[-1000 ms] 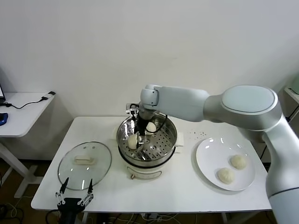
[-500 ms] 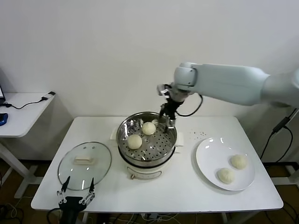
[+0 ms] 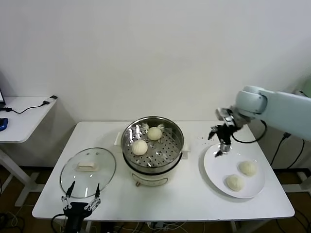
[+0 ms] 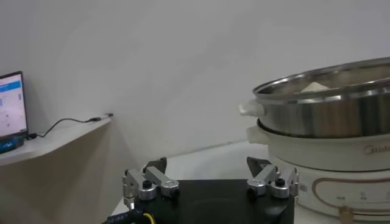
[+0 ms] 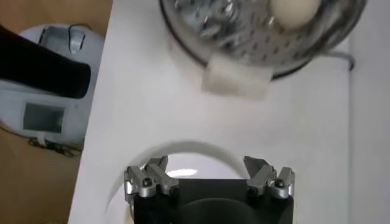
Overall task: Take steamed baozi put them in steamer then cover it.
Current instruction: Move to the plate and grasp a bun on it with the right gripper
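Now clear of the steamer (image 3: 153, 145) and swung over to 3 o'clock, above the far-left rim of the white plate (image 3: 214, 170): right gripper (image 3: 221, 142), fingers spread apart and holding nothing, where half a second ago it hovered at the pot's far right edge. Unchanged in the pot: two steamed baozi (image 3: 140, 147) on the perforated tray, one at centre-left, the other (image 3: 155, 133) just behind it toward 12 o'clock. Two more buns (image 3: 248, 168) on the plate at 4 o'clock, side by side, apart from the gripper. Flat on the white table (image 3: 189, 194) at 8 o'clock, beside the steamer: the cover (image 3: 88, 170), handle up. Parked at the table's near-left edge, just below the lid: left gripper (image 3: 81, 202), fingers apart and empty. At 9 o'clock, off the table, a side desk (image 3: 22, 119) with a cable.
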### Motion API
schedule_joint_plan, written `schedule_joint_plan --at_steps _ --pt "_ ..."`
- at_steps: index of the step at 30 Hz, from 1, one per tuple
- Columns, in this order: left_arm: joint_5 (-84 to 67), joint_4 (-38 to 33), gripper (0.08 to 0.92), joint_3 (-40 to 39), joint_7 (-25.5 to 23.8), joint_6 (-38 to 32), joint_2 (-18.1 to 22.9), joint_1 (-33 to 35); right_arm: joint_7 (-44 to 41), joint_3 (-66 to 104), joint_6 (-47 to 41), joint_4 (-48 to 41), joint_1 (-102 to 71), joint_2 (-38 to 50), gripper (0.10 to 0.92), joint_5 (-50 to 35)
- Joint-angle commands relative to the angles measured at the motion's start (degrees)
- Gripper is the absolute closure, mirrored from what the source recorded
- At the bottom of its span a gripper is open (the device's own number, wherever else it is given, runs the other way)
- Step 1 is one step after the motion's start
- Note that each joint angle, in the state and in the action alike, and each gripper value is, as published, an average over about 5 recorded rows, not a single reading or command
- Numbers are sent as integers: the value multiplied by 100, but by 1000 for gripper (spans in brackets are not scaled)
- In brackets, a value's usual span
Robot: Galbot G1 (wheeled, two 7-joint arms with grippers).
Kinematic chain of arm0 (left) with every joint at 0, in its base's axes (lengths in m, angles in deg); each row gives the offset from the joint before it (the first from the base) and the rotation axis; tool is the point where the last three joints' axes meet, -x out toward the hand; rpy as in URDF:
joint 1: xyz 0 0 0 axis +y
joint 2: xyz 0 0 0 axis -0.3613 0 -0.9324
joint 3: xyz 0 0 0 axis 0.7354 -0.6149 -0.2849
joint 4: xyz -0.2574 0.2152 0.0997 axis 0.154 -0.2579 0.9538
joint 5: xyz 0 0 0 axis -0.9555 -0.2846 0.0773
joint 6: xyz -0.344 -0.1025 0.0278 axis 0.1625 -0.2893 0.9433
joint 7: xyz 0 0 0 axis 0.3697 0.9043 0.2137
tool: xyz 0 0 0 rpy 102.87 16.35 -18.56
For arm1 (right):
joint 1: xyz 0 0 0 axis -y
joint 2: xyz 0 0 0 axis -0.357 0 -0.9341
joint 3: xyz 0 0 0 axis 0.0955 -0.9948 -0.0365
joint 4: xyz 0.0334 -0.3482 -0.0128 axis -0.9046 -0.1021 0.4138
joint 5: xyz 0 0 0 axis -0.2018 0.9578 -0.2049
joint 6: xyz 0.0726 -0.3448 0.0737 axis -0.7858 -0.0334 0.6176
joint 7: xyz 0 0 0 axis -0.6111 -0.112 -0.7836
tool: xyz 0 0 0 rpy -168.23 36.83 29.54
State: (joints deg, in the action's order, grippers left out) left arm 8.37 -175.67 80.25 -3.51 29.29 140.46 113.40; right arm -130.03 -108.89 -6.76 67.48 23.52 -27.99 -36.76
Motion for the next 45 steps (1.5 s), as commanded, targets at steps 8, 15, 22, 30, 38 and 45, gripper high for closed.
schedule_joint_plan --at_steps 8,15,22,30,38,45 --pt "145 55 177 3 14 81 64 -30 -49 2148 123 -264 -3047 943 203 1692" --pt "184 105 177 1 16 82 81 -35 21 2323 143 -605 -3215 596 203 1744" --pt "190 150 177 26 17 83 83 -48 7 2316 163 -879 -3193 285 203 1785" --pt "213 197 177 28 19 84 90 -75 -37 2268 199 -968 -3136 140 227 1789" --pt "222 206 177 25 19 86 92 -88 -65 2168 250 -965 -2980 128 315 1761" --pt "219 191 177 6 10 81 88 -87 -185 1681 728 -1094 -2081 -58 341 1740"
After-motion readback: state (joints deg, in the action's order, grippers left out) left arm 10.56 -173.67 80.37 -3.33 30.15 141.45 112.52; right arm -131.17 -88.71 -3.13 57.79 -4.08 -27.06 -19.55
